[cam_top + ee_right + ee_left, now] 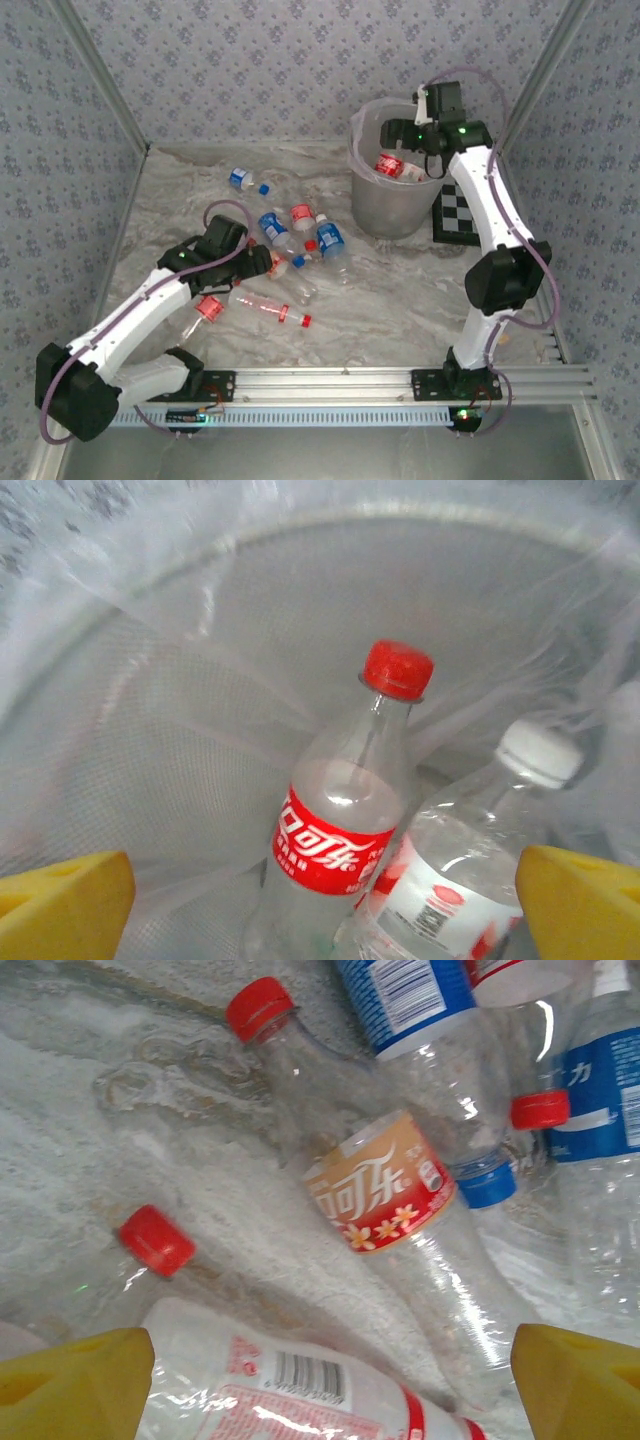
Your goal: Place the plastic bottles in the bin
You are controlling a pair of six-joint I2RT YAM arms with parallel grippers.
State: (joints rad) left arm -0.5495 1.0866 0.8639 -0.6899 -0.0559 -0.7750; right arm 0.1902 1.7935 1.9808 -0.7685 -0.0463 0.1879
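Several plastic bottles lie in a loose heap mid-table, among them a blue-labelled one (330, 240) and a thin clear one with a red cap (270, 308). My left gripper (268, 263) hangs low over this heap and is open. Its yellow fingertips (75, 1385) straddle a bottle with a white-and-red barcode label (300, 1390) without touching it. Just beyond lies a bottle with an orange-red label (380, 1180). My right gripper (398, 140) is open over the grey bin (372, 205). Inside the bin stand a red-labelled, red-capped bottle (340, 840) and a white-capped bottle (460, 880).
A blue-capped bottle (243, 180) lies apart at the back left. A red-capped bottle (210, 307) rests beside the left forearm. A black-and-white checkerboard (462, 215) lies flat right of the bin. Patterned walls close in the table on three sides.
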